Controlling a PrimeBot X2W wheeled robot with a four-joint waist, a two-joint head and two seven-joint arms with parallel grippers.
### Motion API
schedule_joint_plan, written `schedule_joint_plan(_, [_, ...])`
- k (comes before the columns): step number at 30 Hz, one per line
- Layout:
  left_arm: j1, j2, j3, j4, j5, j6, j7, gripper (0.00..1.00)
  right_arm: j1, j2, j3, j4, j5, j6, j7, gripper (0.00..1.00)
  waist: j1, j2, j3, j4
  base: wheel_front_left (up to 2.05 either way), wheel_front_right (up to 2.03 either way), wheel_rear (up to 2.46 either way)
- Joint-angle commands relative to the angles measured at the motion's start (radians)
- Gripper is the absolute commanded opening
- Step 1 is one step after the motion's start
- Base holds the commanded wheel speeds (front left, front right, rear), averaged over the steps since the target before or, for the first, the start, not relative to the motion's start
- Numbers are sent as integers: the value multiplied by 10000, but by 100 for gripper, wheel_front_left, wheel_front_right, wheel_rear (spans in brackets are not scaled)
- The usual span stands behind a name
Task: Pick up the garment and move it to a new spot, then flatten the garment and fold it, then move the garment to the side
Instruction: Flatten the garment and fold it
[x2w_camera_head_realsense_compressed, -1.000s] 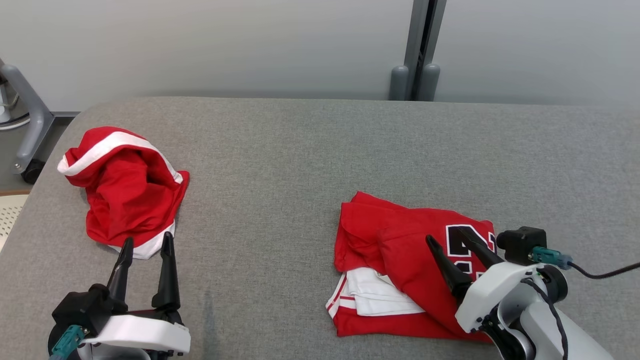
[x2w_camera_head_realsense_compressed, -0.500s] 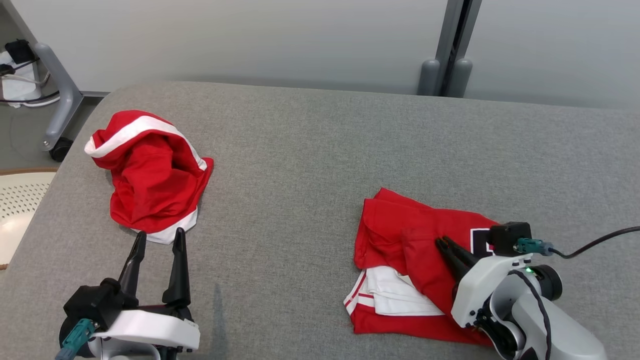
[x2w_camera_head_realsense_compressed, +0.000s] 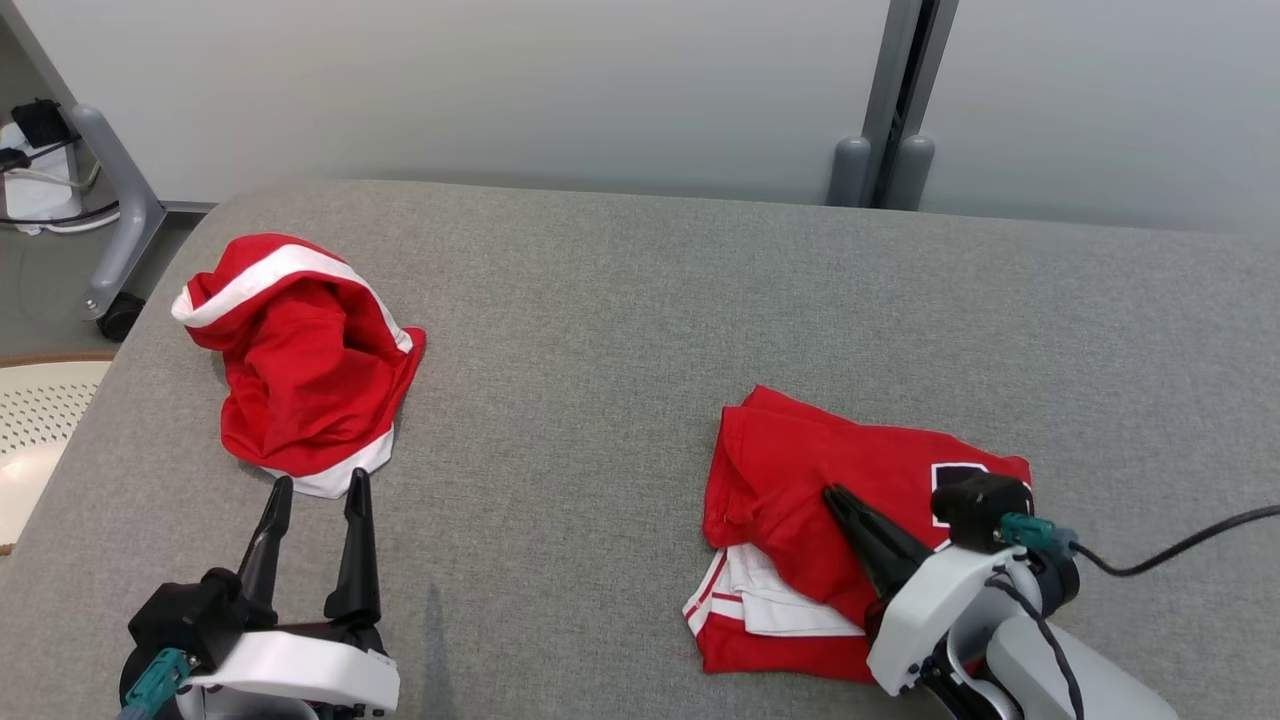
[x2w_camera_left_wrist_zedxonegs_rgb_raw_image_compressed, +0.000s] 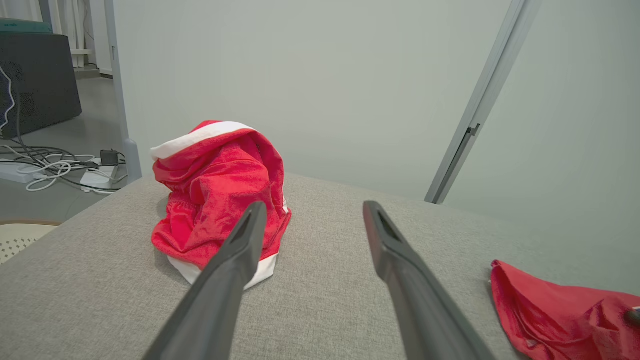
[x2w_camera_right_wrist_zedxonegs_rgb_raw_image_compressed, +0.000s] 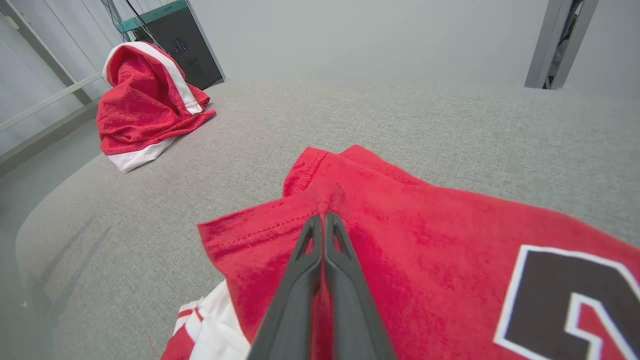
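My left pincer (x2w_camera_head_realsense_compressed: 320, 478) stood apart, the crumpled red garment (x2w_camera_head_realsense_compressed: 300, 360) just beyond it at twelve o'clock. My right pincer (x2w_camera_head_realsense_compressed: 832, 491), the nearer one, was clamped on the folded jersey (x2w_camera_head_realsense_compressed: 780, 450), low at five o'clock on the bench (x2w_camera_head_realsense_compressed: 600, 300).

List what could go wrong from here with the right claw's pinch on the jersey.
1. The right claw is shut on a small top-layer pucker of the jersey; lifting may break the grip or peel the fold open.
2. The white folds underneath are not pinched and may drag or stay behind.
3. The open left claw sits close to the crumpled red garment and might snag its hem.
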Motion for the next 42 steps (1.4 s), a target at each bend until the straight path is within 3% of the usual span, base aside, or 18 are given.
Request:
schedule_joint_plan(1, [-2, 36, 5, 18, -40, 34, 1, 100, 193, -116, 88, -220, 68, 3, -93, 0, 0, 0, -29, -11, 0, 0, 0])
schedule_joint_plan(8, [14, 36, 5, 39, -32, 23, 1, 100, 867, -352, 618, -1439, 87, 1, -171, 0, 0, 0, -38, -57, 0, 0, 0])
schedule_joint_plan(10, [1, 36, 16, 53, -23, 12, 1, 100, 1133, -329, 761, -1727, 189, 3, -187, 64, 0, 0, -28, -80, 0, 0, 0])
schedule_joint_plan(11, [-17, 36, 16, 68, -22, 4, 1, 100, 1253, -324, 801, -1835, 236, 3, -183, 63, 0, 0, -23, -83, 0, 0, 0])
schedule_joint_plan(12, [-33, 38, 23, 78, -22, -2, 1, 100, 1325, -340, 823, -1918, 230, 3, -184, 91, 0, 0, -21, -91, 0, 0, 0])
schedule_joint_plan(13, [-52, 35, 28, 78, -29, -8, 1, 100, 1392, -336, 814, -2032, 265, 3, -190, 100, 0, 0, -20, -99, 0, 0, 0])
schedule_joint_plan(22, [121, 36, 167, 55, 20, -29, 1, 100, 2187, -487, -462, -3355, -77, 3, -193, 100, 0, 0, -153, -409, 0, 0, 0])
schedule_joint_plan(36, [224, 36, 490, -49, 270, -134, 1, 100, 3734, -116, -4751, -4776, -2143, 3, -194, 100, 0, 0, -389, -1118, 0, 0, 0])
schedule_joint_plan(42, [455, 35, 554, -150, 491, -157, 1, 100, 4509, 126, -5859, -5364, -3021, 3, -196, 100, 0, 0, -507, -1445, 0, 0, 0])
